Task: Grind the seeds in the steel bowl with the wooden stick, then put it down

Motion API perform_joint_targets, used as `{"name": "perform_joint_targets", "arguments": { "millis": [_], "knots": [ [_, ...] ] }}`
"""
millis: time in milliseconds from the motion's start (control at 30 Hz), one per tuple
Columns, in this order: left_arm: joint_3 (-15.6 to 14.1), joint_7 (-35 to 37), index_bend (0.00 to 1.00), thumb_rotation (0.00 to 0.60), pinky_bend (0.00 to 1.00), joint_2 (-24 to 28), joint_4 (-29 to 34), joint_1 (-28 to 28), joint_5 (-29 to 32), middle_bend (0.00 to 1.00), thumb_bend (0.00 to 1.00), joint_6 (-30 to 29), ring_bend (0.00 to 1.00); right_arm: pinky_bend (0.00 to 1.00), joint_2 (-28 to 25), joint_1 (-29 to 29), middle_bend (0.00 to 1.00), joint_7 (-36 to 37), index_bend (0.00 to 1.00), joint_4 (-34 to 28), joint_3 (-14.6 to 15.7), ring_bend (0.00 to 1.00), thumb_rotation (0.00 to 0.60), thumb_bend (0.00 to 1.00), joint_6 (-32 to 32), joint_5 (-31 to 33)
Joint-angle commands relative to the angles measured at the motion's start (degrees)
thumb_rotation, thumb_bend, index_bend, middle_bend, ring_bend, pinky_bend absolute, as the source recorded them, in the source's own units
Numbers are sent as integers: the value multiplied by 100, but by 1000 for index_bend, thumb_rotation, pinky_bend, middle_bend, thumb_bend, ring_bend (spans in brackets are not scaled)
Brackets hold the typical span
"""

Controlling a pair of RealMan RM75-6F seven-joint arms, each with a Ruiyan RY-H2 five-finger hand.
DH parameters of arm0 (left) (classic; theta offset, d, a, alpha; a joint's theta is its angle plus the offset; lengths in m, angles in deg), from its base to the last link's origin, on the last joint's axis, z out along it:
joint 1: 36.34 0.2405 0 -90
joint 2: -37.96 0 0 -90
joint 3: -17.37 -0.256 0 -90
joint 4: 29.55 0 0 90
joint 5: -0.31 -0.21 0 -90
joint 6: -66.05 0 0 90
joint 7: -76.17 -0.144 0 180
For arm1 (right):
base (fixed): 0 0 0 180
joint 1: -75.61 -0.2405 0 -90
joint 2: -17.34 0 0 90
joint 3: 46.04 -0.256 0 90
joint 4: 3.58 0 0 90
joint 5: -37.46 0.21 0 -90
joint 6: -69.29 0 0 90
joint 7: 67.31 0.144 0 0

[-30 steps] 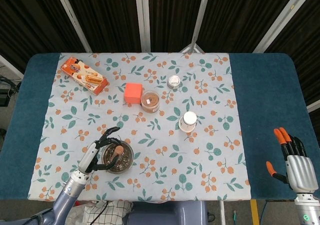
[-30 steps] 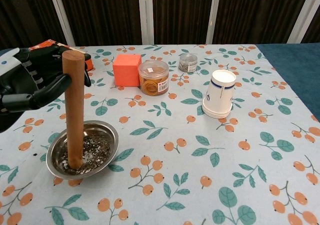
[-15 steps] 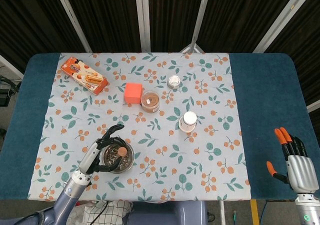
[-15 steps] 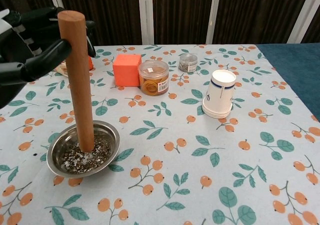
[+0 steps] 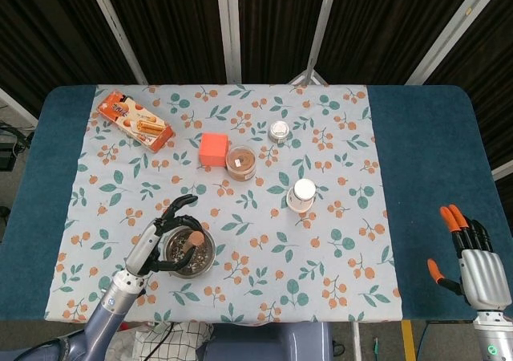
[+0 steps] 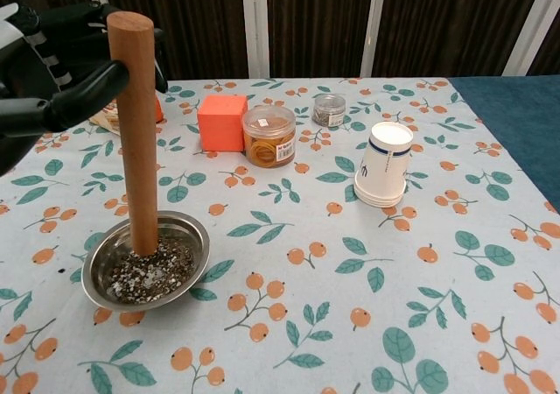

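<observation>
A round steel bowl (image 6: 187, 265) (image 5: 207, 261) holding crushed dark and pale seeds sits near the front left of the floral cloth. The wooden stick (image 6: 137, 131) (image 5: 193, 240) stands almost upright with its lower end just above the seeds. My black left hand (image 6: 54, 59) (image 5: 159, 239) grips the stick near its top. My right hand (image 5: 473, 261), silver with orange fingertips, rests over the blue table at the front right with its fingers spread, holding nothing.
Behind the bowl stand an orange cube (image 6: 220, 122), a clear jar with a white label (image 6: 268, 136), a small lidded jar (image 6: 329, 109) and stacked paper cups (image 6: 388, 164). A snack box (image 5: 135, 120) lies at the back left.
The left hand has risen and lifted the stick out of the seeds. The right hand has not moved.
</observation>
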Motion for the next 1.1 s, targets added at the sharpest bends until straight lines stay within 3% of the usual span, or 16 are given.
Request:
{"name": "perform_joint_targets", "arguments": {
  "millis": [33,333,433,667,1100],
  "knots": [
    [221,-443,578,600,75,219,104,-122,86,570,841,150,102,0,-5,2,0,10,0,0,-5,0,600,367,7,3],
    [1102,-2567,581,600,93,1289,606,-471,923,575,841,936,115,0,-19,0,0,54,0,3,-5,0,600,366,4,-7],
    [1225,-3076,583,600,94,1536,589,-514,1237,575,841,1181,117,0,-20,-2,0,58,0,1,-4,0,600,366,3,-11],
    [1248,-4114,586,600,94,1692,65,-573,1969,580,841,1719,127,0,-20,-10,0,48,0,-11,-1,0,600,366,-17,-9],
    [852,-4427,587,600,94,831,-1493,-774,2178,581,842,2307,132,0,-20,-19,0,29,0,-30,-3,0,600,367,-56,29]
  ]
}}
